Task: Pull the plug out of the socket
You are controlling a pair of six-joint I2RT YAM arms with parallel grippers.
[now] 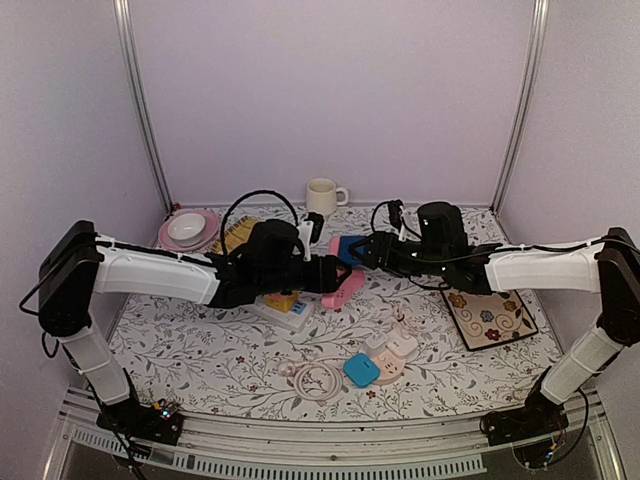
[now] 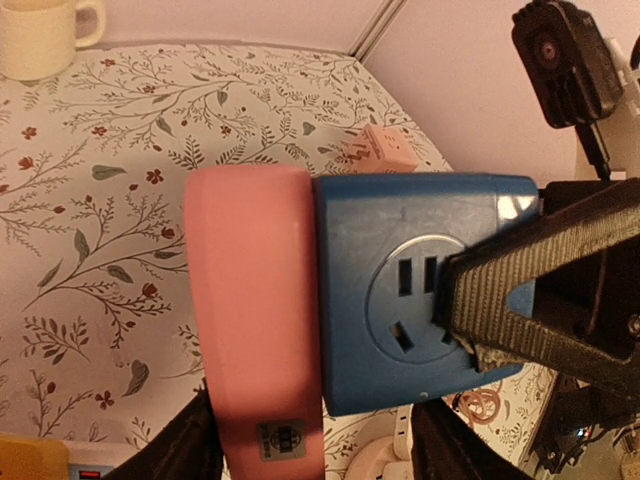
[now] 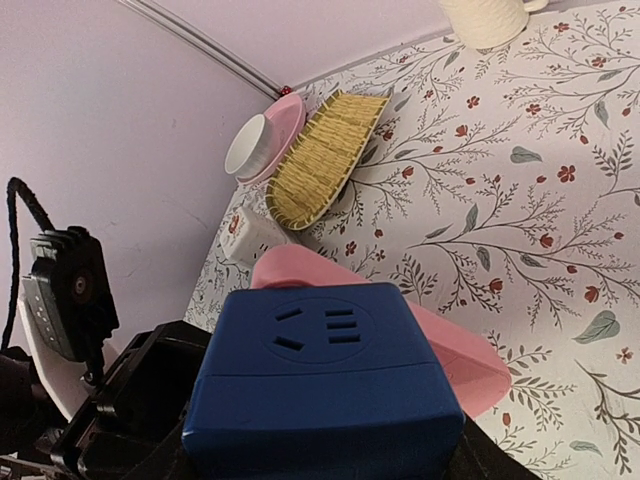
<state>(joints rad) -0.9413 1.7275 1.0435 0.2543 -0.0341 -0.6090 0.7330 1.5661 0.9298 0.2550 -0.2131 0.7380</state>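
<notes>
**Two grippers, one joint not yet broken**

Two arms meet above the middle of the worktop, nearer its far edge than its near one. The left gripper is open around the pink socket. The blue plug sits flush against the socket's side, with no gap showing at the seam. The right gripper is closed on the plug, one finger lying across its slotted face.

Risks, as I judge them:
- If the pull runs off the line of the pins, the plug may jam or lever the socket round in the left grip.
- The socket's smooth, rounded shell could slide out if that grip is light.
- The finger over the plug face seems to hold by a narrow tip, which may skid off under load.

Hidden:
- The pins, and how deep they sit.
- Any left-finger contact, cut off at the bottom of that wrist view.
- The right fingers' contact, buried under the plug in its own view.
</notes>
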